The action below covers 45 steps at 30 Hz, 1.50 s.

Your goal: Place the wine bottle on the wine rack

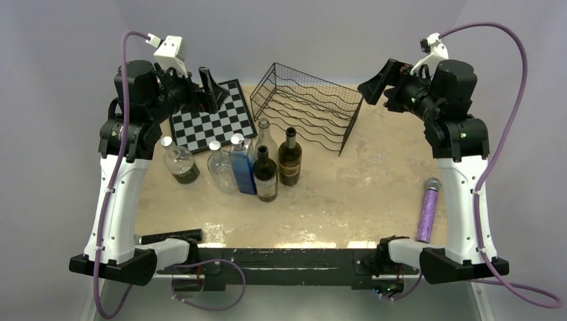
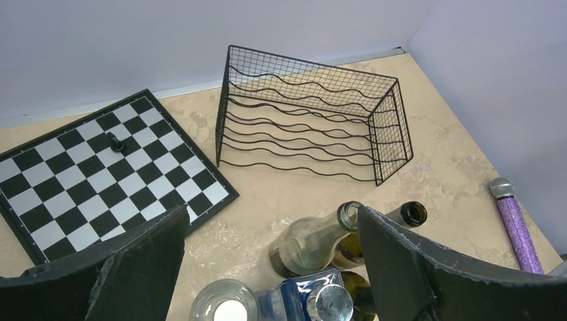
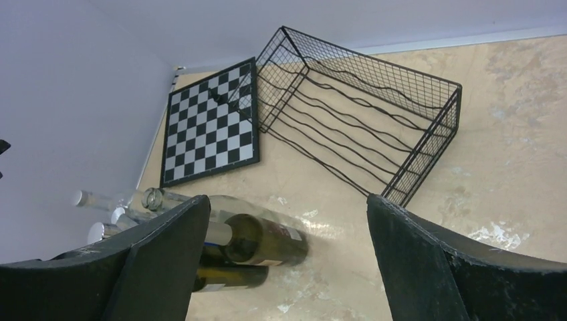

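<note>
**Desk:** Left to right, where do things stand?

**Arm:** My left gripper (image 1: 208,87) hangs over the chessboard (image 1: 214,124), jaws spread and empty. In the top view the wine bottle (image 1: 265,175) stands at its 5 o'clock, upright with its neck up, among the other bottles (image 1: 220,167). The wine rack (image 1: 307,107) sits bottleless at the bottle's 1 o'clock. My right gripper (image 1: 374,85), likewise spread and empty, has the bottle at 8 o'clock.

**Desk:** Which arm is nearer?

**Arm:** The left, I judge.
</note>
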Tool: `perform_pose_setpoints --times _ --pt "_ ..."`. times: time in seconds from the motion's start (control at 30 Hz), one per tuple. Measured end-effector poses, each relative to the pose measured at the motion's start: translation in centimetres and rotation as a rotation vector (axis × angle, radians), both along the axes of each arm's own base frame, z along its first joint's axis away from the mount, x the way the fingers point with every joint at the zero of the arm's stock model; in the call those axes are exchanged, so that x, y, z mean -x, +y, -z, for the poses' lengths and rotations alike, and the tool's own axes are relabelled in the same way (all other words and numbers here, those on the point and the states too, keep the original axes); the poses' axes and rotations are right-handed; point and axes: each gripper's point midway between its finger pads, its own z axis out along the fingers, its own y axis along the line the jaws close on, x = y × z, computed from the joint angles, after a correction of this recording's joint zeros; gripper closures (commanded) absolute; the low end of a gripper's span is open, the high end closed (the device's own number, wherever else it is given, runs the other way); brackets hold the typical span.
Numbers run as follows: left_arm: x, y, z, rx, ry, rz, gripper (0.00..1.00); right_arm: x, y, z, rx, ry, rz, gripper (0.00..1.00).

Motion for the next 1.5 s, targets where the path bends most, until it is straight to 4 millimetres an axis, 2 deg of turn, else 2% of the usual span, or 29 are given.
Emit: perform_pose_setpoints --times 0.1,0.5,0.7,0.77,0.97,1.03,1.17,1.27,1.5 --pt "0.0 0.0 0.0 0.0 0.0 0.0 0.01 0.3 0.1 0.5 -0.003 0.024 -0.007 0.02" --pt "0.6 -0.6 0.5 0.009 0.005 0.041 0.01 0.7 2.5 2.0 -0.031 0.118 -0.159 0.02" --pt "1.6 -1.9 0.9 0.031 0.007 0.13 0.01 2.0 3.7 2.6 -0.002 0.11 -0.235 0.02" --pt "1.7 -2.3 0.7 0.038 0.003 0.155 0.01 2.5 4.6 2.6 0.025 0.095 -0.279 0.02" --pt "1.9 -2.9 0.0 0.056 -0.022 0.191 0.01 5.1 10.7 3.7 0.256 -0.005 -0.47 0.02" --pt "1.9 -2.9 -0.1 0.057 -0.024 0.192 0.01 5.5 12.1 4.3 0.311 -0.02 -0.511 0.04" --pt "1.9 -2.9 0.0 0.058 -0.022 0.192 0.01 4.5 13.8 6.3 0.389 0.004 -0.526 0.07" --pt "2.0 -2.9 0.1 0.057 -0.016 0.19 0.01 3.7 15.6 8.5 0.449 0.039 -0.543 0.11" --pt "2.1 -2.8 0.1 0.057 -0.016 0.186 0.01 2.7 19.4 13.3 0.553 0.123 -0.596 0.29"
